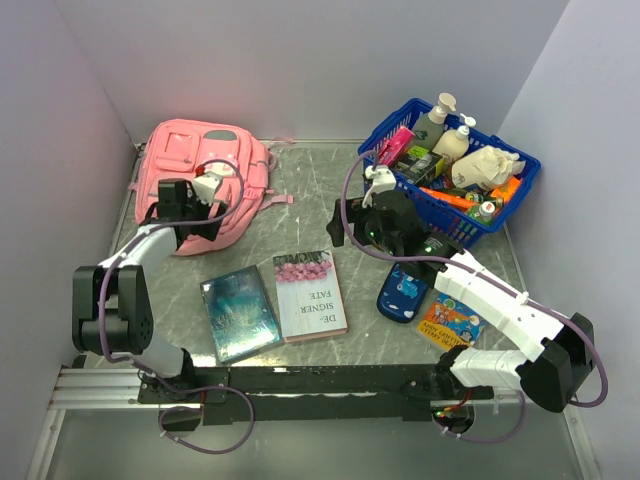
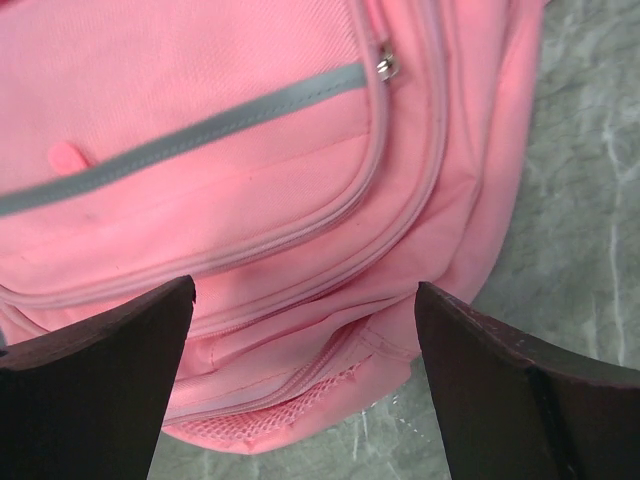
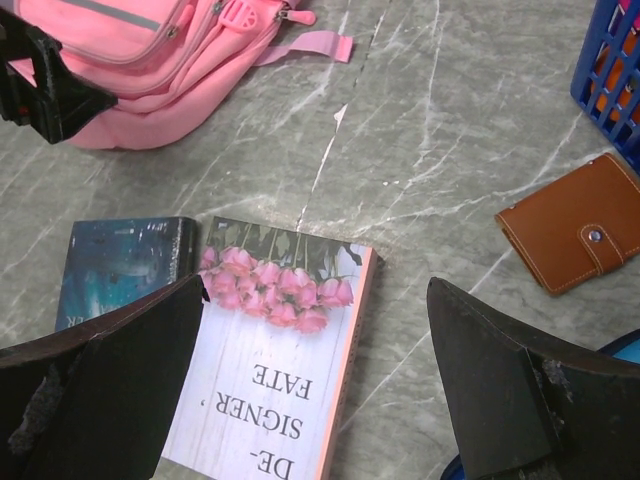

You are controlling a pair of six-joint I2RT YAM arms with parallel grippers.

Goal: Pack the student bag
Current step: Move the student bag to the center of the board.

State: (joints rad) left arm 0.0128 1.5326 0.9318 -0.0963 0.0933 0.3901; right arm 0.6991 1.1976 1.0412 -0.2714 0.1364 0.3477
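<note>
Both left gripper [image 2: 305,310] and right gripper [image 3: 315,290] gape empty; far-left student bag [image 1: 195,160], soft and limp, looks best pinched by zip pull [image 2: 387,67].

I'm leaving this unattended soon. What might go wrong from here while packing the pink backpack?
1. The pink fabric backpack looks zipped shut; the left gripper, jaws open above it, may pinch cloth rather than the small metal zipper pull.
2. The white rose-cover book lies close beside the dark blue book; the right gripper could shove both.
</note>
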